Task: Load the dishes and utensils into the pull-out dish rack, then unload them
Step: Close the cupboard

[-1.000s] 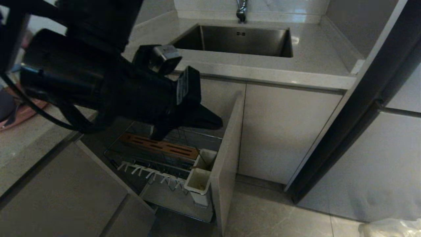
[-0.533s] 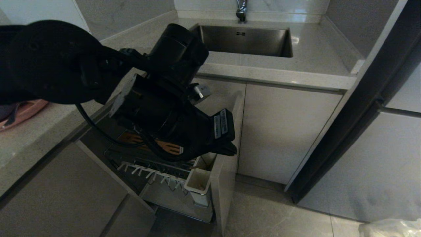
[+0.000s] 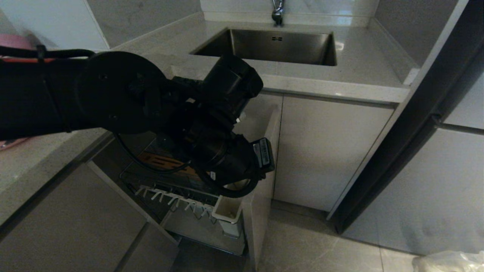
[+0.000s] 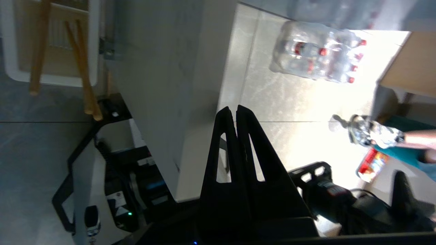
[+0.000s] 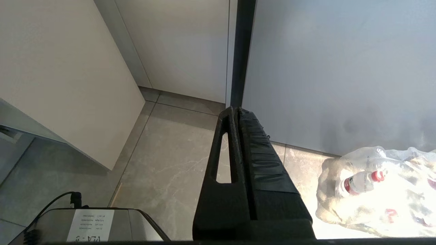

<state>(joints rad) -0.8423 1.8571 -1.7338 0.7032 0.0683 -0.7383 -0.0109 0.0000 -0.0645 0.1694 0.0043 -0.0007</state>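
sink (image 3: 280, 47): brushed metal; chopsticks (image 4: 81, 68): wood; floor (image 5: 177, 163): glossy tile

Ahead of me a steel sink (image 3: 278, 47) sits in a pale stone counter (image 3: 359, 56) under a tap (image 3: 277, 13). Beige cabinet doors (image 3: 325, 151) stand below, a dark upright post (image 3: 408, 124) beside them, and grey marbled floor tiles (image 3: 321, 249) with a bright wrapped pack of water bottles (image 4: 313, 54).

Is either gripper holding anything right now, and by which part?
Nothing. The left gripper is shut empty by the dish rack's front panel; the right gripper is shut empty too.
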